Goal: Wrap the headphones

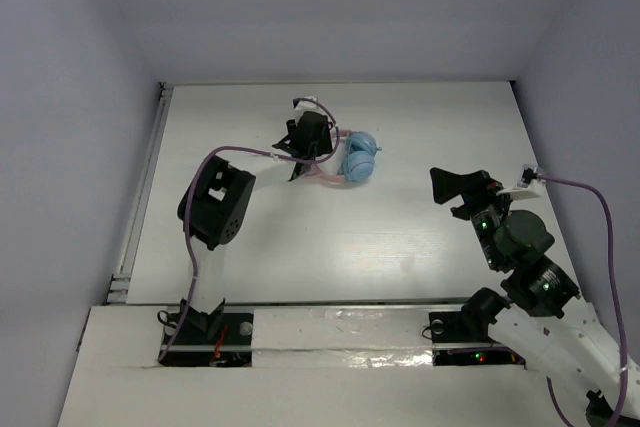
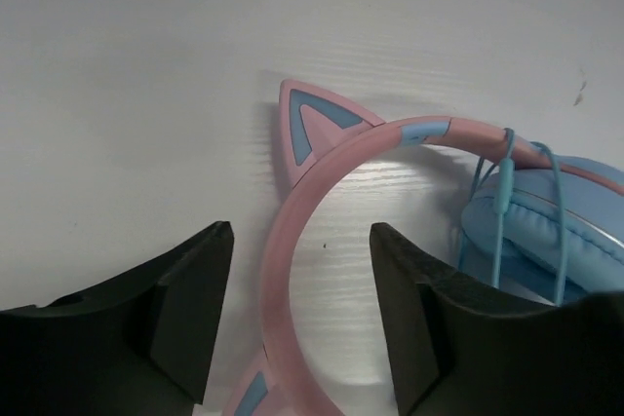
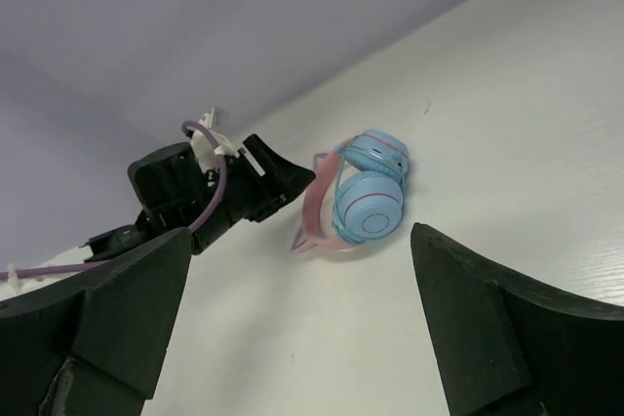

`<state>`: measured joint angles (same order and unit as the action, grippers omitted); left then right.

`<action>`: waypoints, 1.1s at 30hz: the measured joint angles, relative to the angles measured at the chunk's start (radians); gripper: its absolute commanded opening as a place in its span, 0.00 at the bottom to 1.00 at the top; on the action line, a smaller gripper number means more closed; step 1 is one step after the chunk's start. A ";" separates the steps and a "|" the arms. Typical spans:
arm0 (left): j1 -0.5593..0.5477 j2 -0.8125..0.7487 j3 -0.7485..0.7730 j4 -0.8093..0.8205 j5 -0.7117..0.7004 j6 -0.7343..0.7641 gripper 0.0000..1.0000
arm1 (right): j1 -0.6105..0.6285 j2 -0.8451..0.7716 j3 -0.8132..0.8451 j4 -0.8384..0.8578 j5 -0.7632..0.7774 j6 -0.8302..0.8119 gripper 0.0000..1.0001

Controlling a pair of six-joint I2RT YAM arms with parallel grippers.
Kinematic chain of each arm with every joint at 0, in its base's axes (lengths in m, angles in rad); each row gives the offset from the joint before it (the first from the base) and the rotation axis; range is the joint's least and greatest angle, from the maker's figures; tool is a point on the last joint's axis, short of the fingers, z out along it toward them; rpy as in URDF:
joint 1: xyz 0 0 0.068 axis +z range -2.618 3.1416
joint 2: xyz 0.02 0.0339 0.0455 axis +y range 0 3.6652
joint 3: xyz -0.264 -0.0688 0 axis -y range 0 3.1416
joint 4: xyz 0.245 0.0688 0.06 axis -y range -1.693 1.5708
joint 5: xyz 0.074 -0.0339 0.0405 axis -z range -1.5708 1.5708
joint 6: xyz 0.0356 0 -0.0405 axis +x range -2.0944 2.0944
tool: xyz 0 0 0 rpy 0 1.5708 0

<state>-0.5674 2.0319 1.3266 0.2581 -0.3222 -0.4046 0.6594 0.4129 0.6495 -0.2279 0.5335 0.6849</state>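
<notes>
Left pincer (image 2: 299, 233) wide astride headphones (image 1: 358, 159), well inside table (image 1: 300, 247) edges, right pincer (image 1: 445, 187) wide, well apart

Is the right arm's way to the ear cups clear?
Likely yes: only bare table lies between the open right gripper and the ear cups; the left gripper straddles the headband opposite.

The headband (image 2: 285, 250) lies across the gap between the left gripper's (image 2: 300, 241) spread fingers, with a cat ear (image 2: 314, 129) just beyond the tips. Cups (image 2: 546, 231) and cable (image 2: 505, 192) crowd its right finger's outer side; outside its left finger is bare table (image 2: 127, 94). The right gripper's (image 1: 445, 193) wide-apart fingers have bare table between and ahead.
</notes>
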 measured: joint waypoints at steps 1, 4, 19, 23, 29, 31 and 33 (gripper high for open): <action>0.000 -0.016 -0.010 0.002 -0.001 -0.001 0.61 | 0.000 0.000 0.002 -0.001 0.000 0.000 1.00; 0.000 -0.118 -0.059 -0.002 -0.005 -0.004 0.74 | 0.000 0.004 0.022 -0.012 0.000 -0.001 1.00; 0.003 -0.870 -0.210 0.018 0.039 -0.054 0.97 | 0.000 -0.026 0.231 -0.050 0.069 -0.077 1.00; 0.003 -1.023 -0.283 -0.082 0.049 -0.072 0.99 | 0.000 -0.076 0.294 -0.056 0.100 -0.102 1.00; 0.003 -1.286 -0.327 -0.212 0.034 -0.074 0.99 | 0.000 -0.156 0.343 -0.051 0.160 -0.139 1.00; 0.004 -1.357 -0.333 -0.237 0.026 -0.068 0.99 | 0.000 -0.165 0.348 -0.051 0.175 -0.147 1.00; 0.005 -1.416 -0.336 -0.258 0.015 -0.060 0.99 | 0.000 -0.164 0.351 -0.050 0.183 -0.155 1.00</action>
<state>-0.5621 0.6163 0.9905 0.0002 -0.3069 -0.4641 0.6590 0.2493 1.0000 -0.2775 0.7162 0.5297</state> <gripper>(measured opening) 0.989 0.994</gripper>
